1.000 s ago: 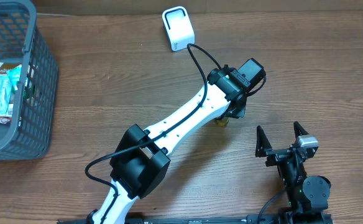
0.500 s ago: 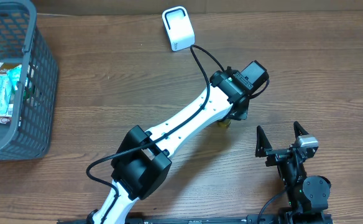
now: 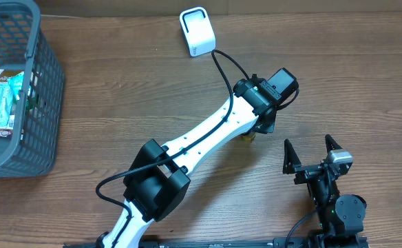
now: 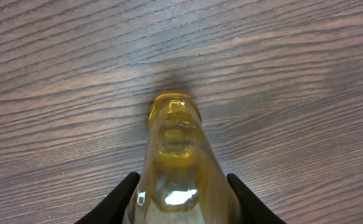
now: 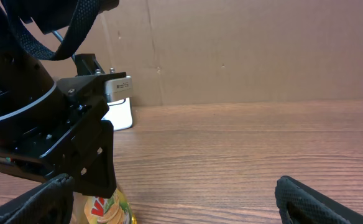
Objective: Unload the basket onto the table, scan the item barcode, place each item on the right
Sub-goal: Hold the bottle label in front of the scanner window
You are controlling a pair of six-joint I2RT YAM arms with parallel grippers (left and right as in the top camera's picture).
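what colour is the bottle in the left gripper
Clear with a golden-yellow tint; the bottle shows best in the left wrist view.

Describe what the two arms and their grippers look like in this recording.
The left arm has white links, black joint housings and a black cable running along it. The right arm is black, with two pointed black fingers and a silver block beside them.

Overhead looks straight down; both wrist cameras, close in, share the bottle [image 4: 176,155].
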